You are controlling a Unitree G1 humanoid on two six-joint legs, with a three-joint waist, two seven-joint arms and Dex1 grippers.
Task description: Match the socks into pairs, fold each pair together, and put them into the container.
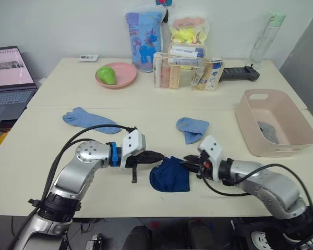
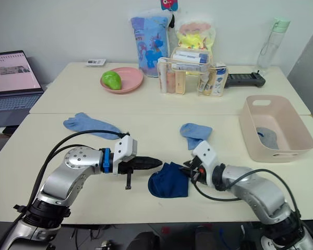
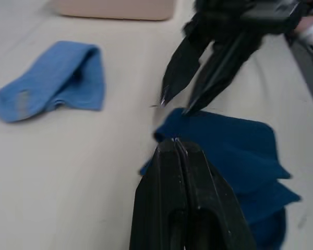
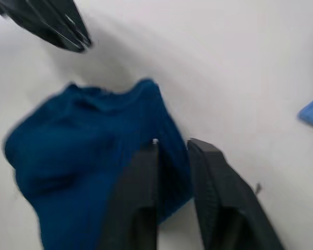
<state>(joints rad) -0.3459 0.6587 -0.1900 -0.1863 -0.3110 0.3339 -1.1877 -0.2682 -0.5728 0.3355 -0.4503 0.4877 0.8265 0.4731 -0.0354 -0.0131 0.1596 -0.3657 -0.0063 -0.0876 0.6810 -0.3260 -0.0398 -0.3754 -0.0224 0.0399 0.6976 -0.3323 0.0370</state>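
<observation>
Navy socks (image 1: 170,175) between left pincer (image 1: 160,155) and right pincer (image 1: 189,161).

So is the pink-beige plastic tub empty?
No. The pale pink-beige plastic tub already holds grey socks lying at its bottom; how many cannot be told.

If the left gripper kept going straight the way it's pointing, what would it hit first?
Most likely the navy sock bundle. The left gripper, fingers shut, points along the table at the bundle's near top edge, with the right gripper just beyond. Height is hard to judge, so it might skim over the fabric.
</observation>
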